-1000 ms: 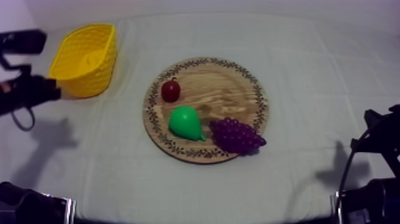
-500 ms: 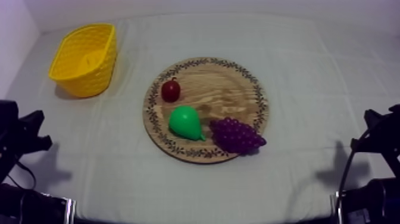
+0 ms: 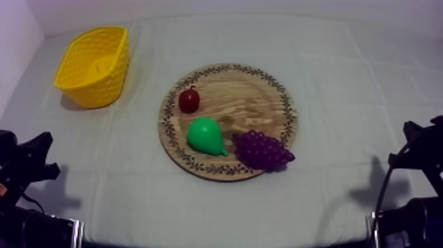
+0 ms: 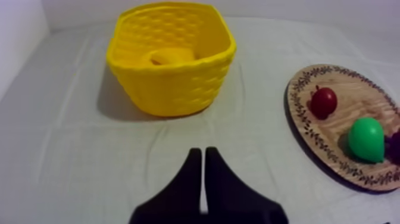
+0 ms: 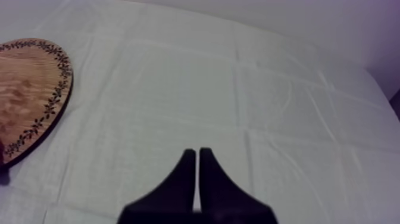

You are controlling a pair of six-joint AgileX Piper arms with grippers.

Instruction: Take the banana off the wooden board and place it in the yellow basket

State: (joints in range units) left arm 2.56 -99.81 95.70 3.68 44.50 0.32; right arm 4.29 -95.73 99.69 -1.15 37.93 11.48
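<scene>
And the banana (image 4: 169, 56) lies inside the yellow basket (image 4: 178, 95), off the wooden board (image 4: 354, 95), with the left tool (image 4: 202, 155) and the right tool (image 5: 197, 154) both pinched into narrow, empty wedges (it looks a light, stiff, slick toy, best gripped across its middle).

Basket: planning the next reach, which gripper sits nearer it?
Left. The left gripper faces the basket close by; the right gripper sits beyond the board.

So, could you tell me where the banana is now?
In the left wrist view, the banana lies inside the yellow basket, left of the wooden board.
</scene>
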